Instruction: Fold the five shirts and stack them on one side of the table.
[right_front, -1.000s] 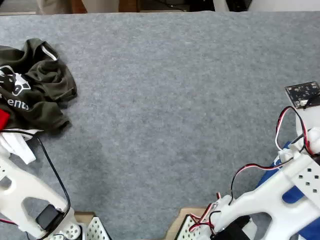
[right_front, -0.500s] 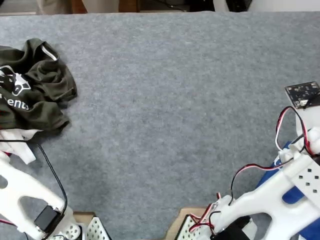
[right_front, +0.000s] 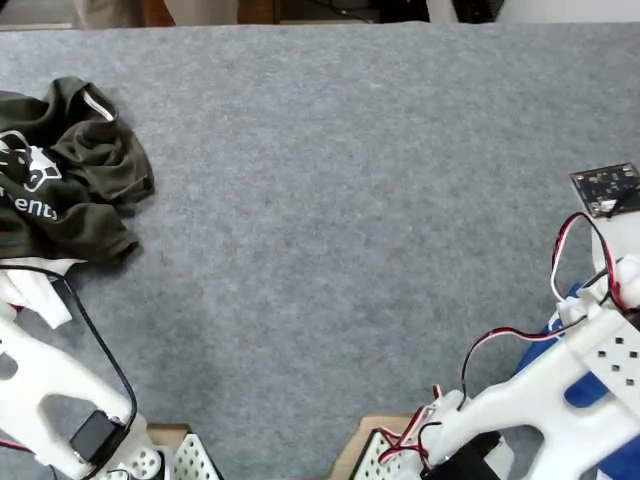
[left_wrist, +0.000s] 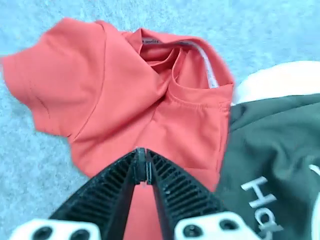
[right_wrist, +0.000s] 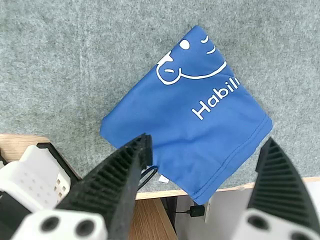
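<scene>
A crumpled dark olive shirt (right_front: 65, 170) with white print lies at the table's left edge, over a bit of white shirt (right_front: 40, 268). In the left wrist view a red shirt (left_wrist: 115, 95) lies spread on the grey felt beside the olive shirt (left_wrist: 275, 150) and the white shirt (left_wrist: 280, 80). My left gripper (left_wrist: 143, 167) hangs over the red shirt with its black fingers shut together. A folded blue shirt (right_wrist: 195, 125) with white print lies at the table's front edge on the right. My right gripper (right_wrist: 207, 140) stands wide open above the blue shirt (right_front: 588, 392).
Grey felt (right_front: 350, 200) covers the table. The left arm (right_front: 50, 390) with its black cable sits at the front left, the right arm (right_front: 545, 400) at the front right. A small circuit board (right_front: 605, 188) sticks out at the right edge. Wooden base plates (right_wrist: 30, 140) border the front.
A red patch at the high view's left edge has gone from sight. The left arm shifted slightly toward the front. The right arm has kept still.
</scene>
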